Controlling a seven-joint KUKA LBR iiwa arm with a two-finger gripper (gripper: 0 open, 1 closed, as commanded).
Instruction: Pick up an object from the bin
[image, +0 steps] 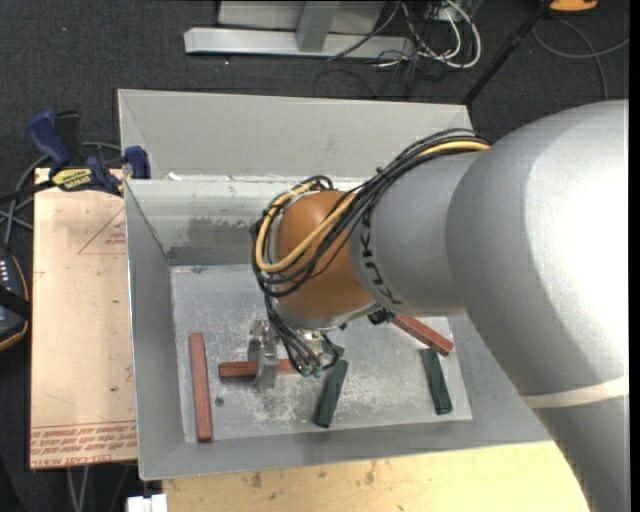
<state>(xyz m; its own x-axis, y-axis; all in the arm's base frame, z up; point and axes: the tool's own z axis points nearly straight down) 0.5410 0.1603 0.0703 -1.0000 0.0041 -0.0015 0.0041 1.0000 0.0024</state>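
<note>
Gripper (268, 360) is set over the short red-brown bar (236, 370), laid lengthwise left to right on the bin (385, 392) floor; its opening cannot be told.

Brand lettering on the robot

Dark letters (378, 262) reading "KUKA", partly hidden by cables, run along the grey arm (480, 250) casing beside its orange cover; nothing else is legible.

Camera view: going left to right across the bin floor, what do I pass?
Long red stick, short red stick with the gripper over it, slanted dark green stick, second dark green stick near the right wall. Left out: the red stick at right, which overlaps that last one.
</note>
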